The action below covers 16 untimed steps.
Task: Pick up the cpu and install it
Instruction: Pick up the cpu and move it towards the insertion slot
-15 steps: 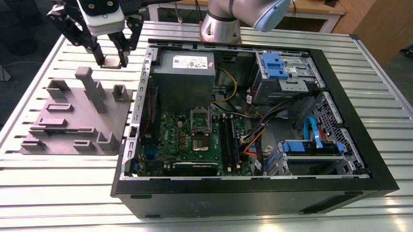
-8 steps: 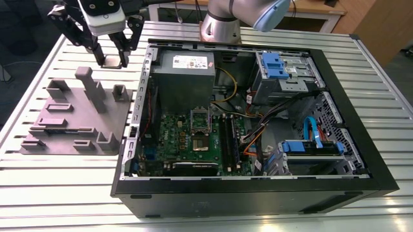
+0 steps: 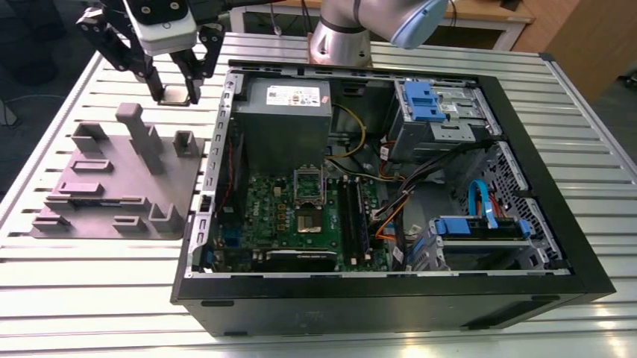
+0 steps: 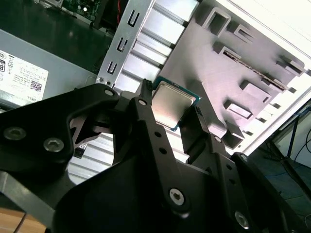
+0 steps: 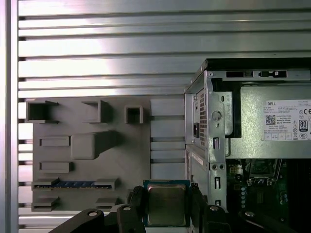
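Note:
The cpu (image 4: 172, 104) is a small flat square chip with a silvery metal top and a thin dark rim. My gripper (image 3: 175, 95) is shut on the cpu (image 5: 166, 204), its black fingers (image 4: 194, 141) clamping two opposite edges. In the exterior view the gripper holds the cpu (image 3: 175, 95) in the air above the slatted table, between the grey plastic plate (image 3: 104, 190) and the open computer case (image 3: 557, 246). The motherboard's socket (image 3: 309, 198), with its shiny metal frame, lies inside the case.
The grey plate (image 5: 87, 160) carries several upright blocks (image 3: 139, 138) that rise towards the gripper. The case wall (image 3: 214, 171) stands just to the exterior view's right of the gripper. Inside are a grey power supply (image 3: 283, 112), cables and blue drive brackets (image 3: 420, 101).

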Each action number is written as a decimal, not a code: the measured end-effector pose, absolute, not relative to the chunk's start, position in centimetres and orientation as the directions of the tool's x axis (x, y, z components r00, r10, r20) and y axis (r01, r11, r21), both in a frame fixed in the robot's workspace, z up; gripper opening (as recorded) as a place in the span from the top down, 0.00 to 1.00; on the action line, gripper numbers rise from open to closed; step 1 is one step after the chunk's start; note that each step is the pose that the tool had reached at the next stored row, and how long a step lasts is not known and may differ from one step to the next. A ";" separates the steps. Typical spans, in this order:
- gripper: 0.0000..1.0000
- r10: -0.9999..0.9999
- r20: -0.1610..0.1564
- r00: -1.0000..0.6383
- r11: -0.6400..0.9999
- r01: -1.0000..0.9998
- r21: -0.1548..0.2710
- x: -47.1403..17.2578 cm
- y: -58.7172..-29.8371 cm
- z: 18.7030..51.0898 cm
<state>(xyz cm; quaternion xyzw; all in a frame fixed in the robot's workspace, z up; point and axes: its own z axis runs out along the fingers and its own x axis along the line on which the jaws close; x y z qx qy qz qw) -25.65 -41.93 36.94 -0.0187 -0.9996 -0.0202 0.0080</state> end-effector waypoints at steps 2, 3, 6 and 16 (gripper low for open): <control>0.53 0.037 0.017 -0.999 0.998 0.038 0.040 -25.6 -41.9 36.9; 0.53 0.037 0.017 -0.999 0.998 0.038 0.040 -25.5 -41.9 36.9; 0.53 0.037 0.017 -0.999 0.998 0.038 0.040 -25.4 -41.9 36.9; 0.53 0.037 0.017 -0.999 0.998 0.038 0.040 -24.9 -42.0 36.9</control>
